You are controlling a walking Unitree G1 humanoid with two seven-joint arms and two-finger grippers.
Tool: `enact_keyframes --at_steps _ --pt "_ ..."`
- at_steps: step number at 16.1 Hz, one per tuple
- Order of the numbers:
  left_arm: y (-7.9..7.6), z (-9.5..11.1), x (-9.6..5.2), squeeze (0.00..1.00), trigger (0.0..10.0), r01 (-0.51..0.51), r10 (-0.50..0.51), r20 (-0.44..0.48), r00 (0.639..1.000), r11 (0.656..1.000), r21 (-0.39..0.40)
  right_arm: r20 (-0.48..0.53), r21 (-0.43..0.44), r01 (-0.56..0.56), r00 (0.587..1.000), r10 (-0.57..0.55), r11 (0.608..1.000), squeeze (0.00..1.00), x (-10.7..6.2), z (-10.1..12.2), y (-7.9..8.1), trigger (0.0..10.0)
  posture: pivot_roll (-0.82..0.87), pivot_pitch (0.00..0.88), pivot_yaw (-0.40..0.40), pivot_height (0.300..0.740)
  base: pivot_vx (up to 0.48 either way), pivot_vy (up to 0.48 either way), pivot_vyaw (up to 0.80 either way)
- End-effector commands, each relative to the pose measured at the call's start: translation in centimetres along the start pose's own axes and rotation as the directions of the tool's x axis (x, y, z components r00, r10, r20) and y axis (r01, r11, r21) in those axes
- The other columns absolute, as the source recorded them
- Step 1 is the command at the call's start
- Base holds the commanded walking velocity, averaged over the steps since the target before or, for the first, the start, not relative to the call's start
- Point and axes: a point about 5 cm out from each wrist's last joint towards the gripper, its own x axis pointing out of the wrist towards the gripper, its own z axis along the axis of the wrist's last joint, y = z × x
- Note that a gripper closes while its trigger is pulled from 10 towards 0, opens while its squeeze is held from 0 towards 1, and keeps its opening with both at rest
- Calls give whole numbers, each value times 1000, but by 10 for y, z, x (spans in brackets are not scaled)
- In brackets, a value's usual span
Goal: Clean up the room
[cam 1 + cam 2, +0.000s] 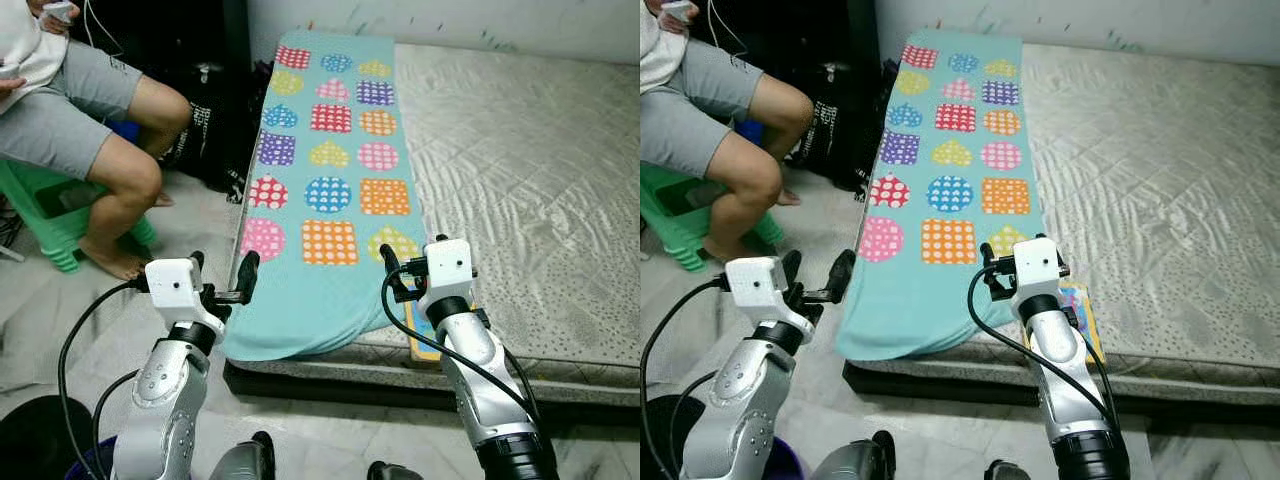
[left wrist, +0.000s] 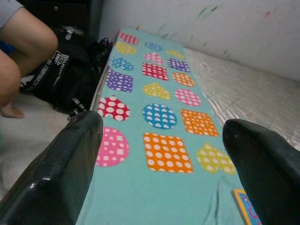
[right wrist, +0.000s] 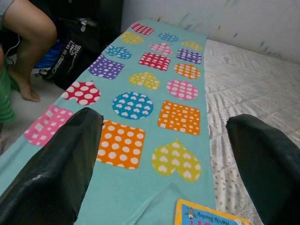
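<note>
Even, soft indoor light, scene sharp. Dim dark corner behind seated person (image 1: 70,110). Close black fingers (image 2: 61,178) blurred in wrist views.

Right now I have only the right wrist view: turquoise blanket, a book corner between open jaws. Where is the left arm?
Observer: The left gripper hovers at the blanket's left edge, near the mattress's front corner, jaws open.
Operator: Does the blanket stop on the mattress?
Observer: No, its near end drapes over the mattress's front edge. The book lies beside it, below the right gripper.
Operator: Whose leg is that?
Observer: A person seated on a green stool, left of the bed.
</note>
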Motion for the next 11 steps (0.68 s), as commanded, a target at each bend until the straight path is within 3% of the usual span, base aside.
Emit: enact_keyframes --at_steps 1,3,8,11 --pt "1 -3 -2 0 10000 -3 3 -11 1000 1000 14 -15 -8 1 1000 -1 1000 0 -2 -5 -1 10000 66 182 -22 740 0 0 0" --pt "1 -3 -2 0 10000 -3 4 -9 1000 1000 14 -11 -28 1 1000 -1 1000 0 -1 -5 -1 10000 66 182 -22 740 0 0 216" --pt "0 -3 -2 0 10000 -6 6 -9 1000 1000 14 -15 -24 4 1000 -4 1000 0 -1 -5 -2 10000 65 186 -25 740 0 0 656" --pt "-1 -4 -2 0 10000 -7 7 -10 1000 1000 13 -18 -23 5 1000 -5 1000 0 -1 -5 -2 10000 64 187 -26 740 0 0 0"
